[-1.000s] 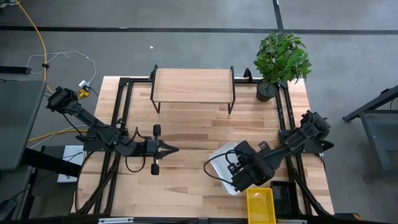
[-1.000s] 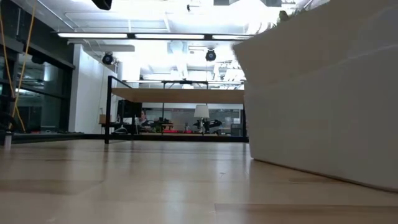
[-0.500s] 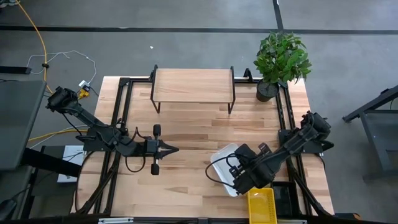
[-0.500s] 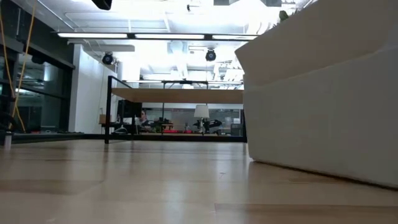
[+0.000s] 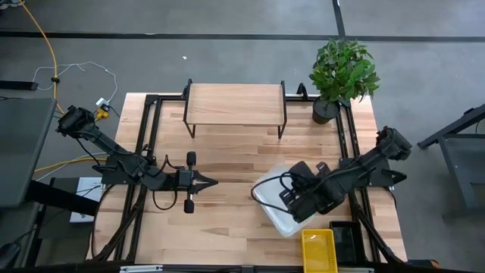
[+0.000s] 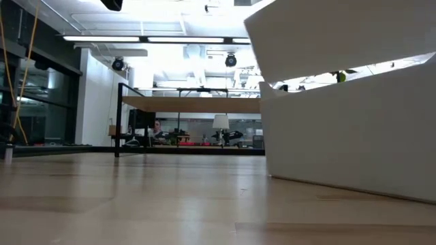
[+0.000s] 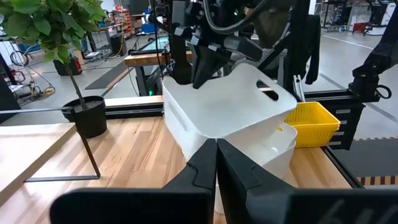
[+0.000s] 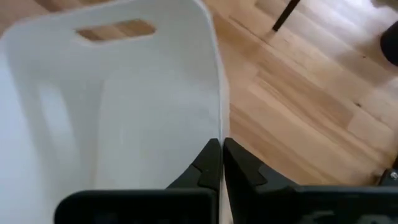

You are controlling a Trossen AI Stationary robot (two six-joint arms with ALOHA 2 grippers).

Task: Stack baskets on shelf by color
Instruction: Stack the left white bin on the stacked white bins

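Saw the surface (image 5: 227,159) with the shelf (image 5: 235,104) bare at its far side. Found the top white basket (image 7: 217,102) tilted just above the lower white basket (image 7: 273,146) near the front right, pinched tight by its wall in the right gripper (image 8: 221,148). Needed a slow, level lift clear of the lower one, then a carry to the shelf. Saw the left gripper (image 5: 212,182) closed and empty, mid-surface.
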